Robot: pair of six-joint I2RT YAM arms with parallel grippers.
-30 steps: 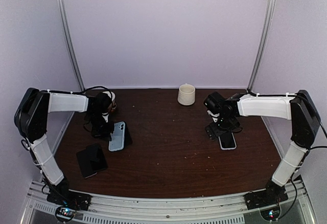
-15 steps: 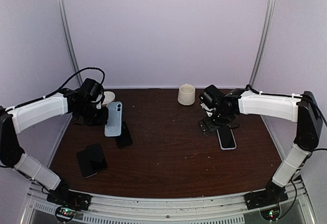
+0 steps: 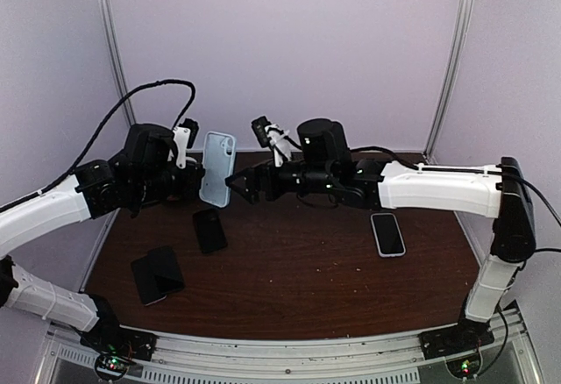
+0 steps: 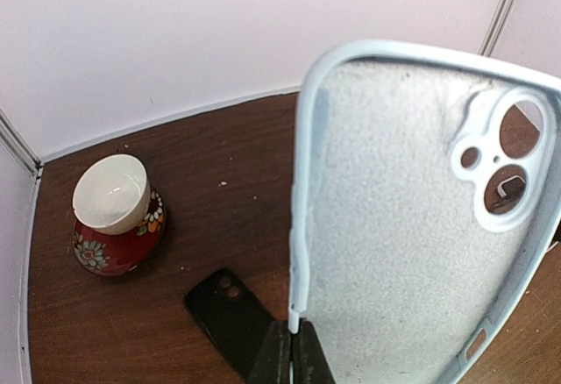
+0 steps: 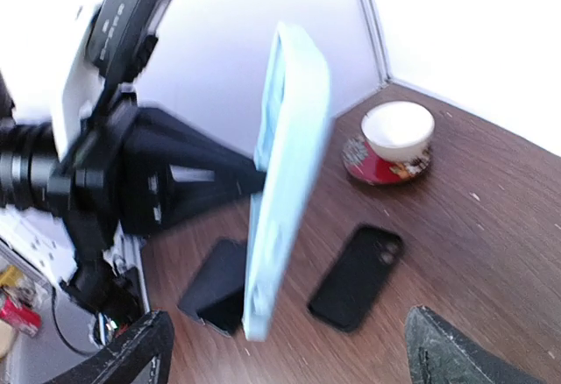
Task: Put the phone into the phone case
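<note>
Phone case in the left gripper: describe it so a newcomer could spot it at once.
Look above the left half of the brown table, where the left gripper holds it in the air. It is the phone case, upright, gripped by one edge. Unlike the black phone lying flat below, it is pale blue.

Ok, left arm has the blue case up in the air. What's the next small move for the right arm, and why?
Probably ease the right gripper forward so its open jaws straddle the phone case. It is empty, aimed at the case and just short of it, while the left gripper pinches only one edge. The phone lies on the table.
</note>
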